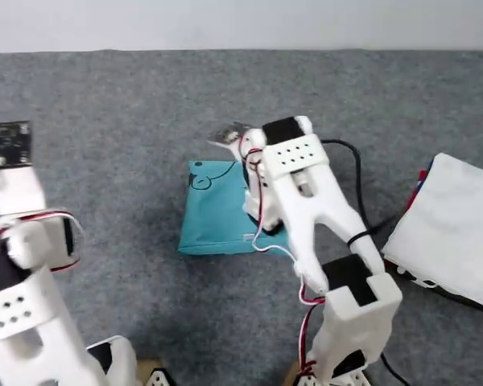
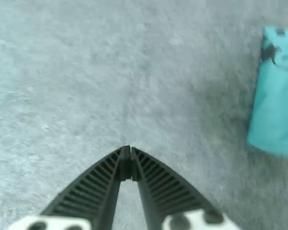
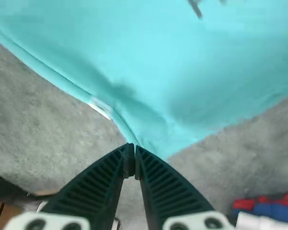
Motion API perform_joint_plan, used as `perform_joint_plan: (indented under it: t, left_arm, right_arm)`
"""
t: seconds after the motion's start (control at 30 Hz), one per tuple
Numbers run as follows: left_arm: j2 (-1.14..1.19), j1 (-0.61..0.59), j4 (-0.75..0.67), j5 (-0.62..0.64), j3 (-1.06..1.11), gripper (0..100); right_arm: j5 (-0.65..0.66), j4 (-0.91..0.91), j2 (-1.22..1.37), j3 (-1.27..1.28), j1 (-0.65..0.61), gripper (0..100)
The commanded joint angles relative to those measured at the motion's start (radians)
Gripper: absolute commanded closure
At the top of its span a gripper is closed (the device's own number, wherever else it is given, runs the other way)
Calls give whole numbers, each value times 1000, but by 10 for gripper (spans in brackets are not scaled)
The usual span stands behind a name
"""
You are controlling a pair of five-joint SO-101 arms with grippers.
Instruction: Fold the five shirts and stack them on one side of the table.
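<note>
A folded teal shirt (image 1: pixel 217 209) lies on the grey carpet near the middle of the table. My right gripper (image 3: pixel 129 162) is shut at the shirt's right edge, and the teal shirt (image 3: pixel 182 72) puckers into creases that run down to the fingertips. In the high view this right gripper (image 1: pixel 253 211) sits low over that same edge, half hidden under its arm. My left gripper (image 2: pixel 126 163) is shut with nothing in it over bare carpet, and the teal shirt (image 2: pixel 278 91) lies well off to one side of it. The left arm (image 1: pixel 20 249) stands at the table's left.
A stack of folded shirts with a white one on top (image 1: pixel 455 229) sits at the table's right edge, red and blue cloth (image 1: pixel 419 183) showing beneath. Black cables (image 1: pixel 358 173) run between the right arm and the stack. Open carpet (image 1: pixel 113 145) lies at the back left.
</note>
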Motion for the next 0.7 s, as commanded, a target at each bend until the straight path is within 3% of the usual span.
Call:
perform_joint_plan:
  t: [0.0,0.2,0.33,0.67]
  left_arm:
    - [-25,-63,12,-9,-93,995]
    - [-25,-196,9,-8,-125,995]
    - [-23,-290,9,-8,-125,995]
    - [-23,-316,11,-2,-122,995]
  right_arm:
    - [6,-16,12,-57,-28,990]
    - [6,56,228,-52,2,990]
    - [-8,53,223,-69,13,990]
    - [-14,50,153,-276,-113,990]
